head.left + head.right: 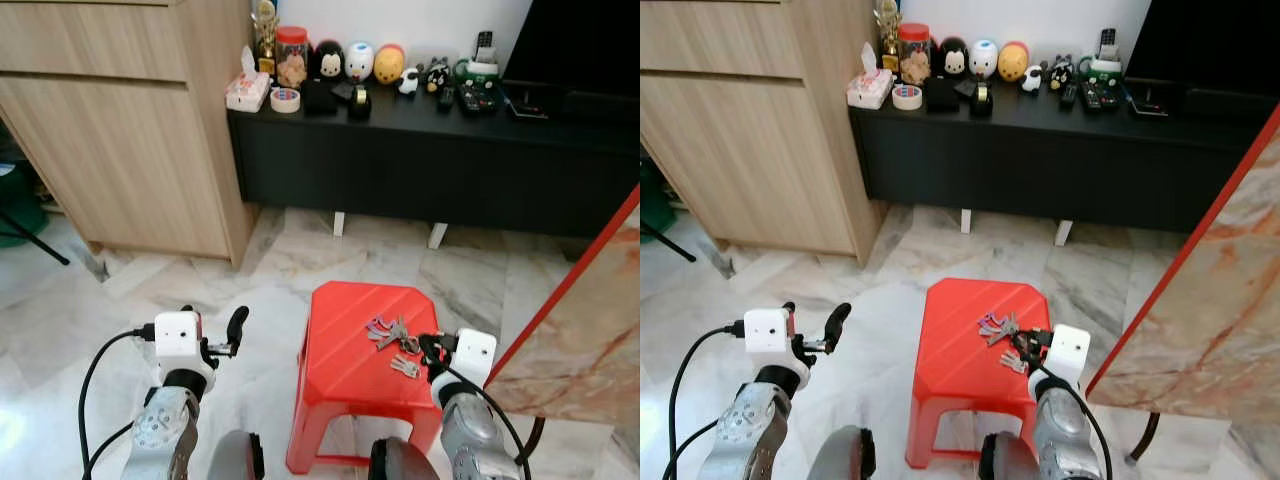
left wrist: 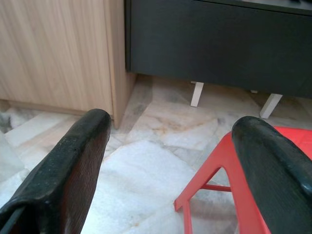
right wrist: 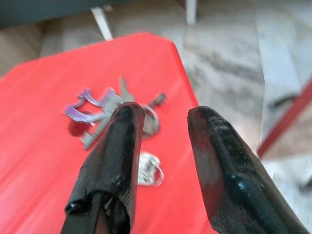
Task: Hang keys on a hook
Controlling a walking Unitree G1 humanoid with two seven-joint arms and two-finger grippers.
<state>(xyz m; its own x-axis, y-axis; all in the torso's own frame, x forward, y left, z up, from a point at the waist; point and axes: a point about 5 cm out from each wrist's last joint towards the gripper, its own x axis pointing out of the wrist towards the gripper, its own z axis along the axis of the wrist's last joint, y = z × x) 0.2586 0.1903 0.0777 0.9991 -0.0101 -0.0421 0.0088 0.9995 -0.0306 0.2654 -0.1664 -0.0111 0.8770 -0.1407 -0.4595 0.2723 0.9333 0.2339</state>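
Red stool (image 1: 355,345), unlabelled keys (image 1: 392,335)

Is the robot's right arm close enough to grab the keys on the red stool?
Probably yes. The right gripper hangs open just above the keys on the stool, and nothing lies between its fingers and them.

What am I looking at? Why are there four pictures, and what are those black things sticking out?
You are seeing through a robot's cameras. Two pictures come from its head, looking down. Two come from its wrists, looking along its black fingers, which it uses like hands. A bunch of keys lies on a red stool. The right gripper hovers open just above the keys, holding nothing. The left gripper is open too, over the marble floor beside the stool. Behind stands a black cabinet with toys on top.
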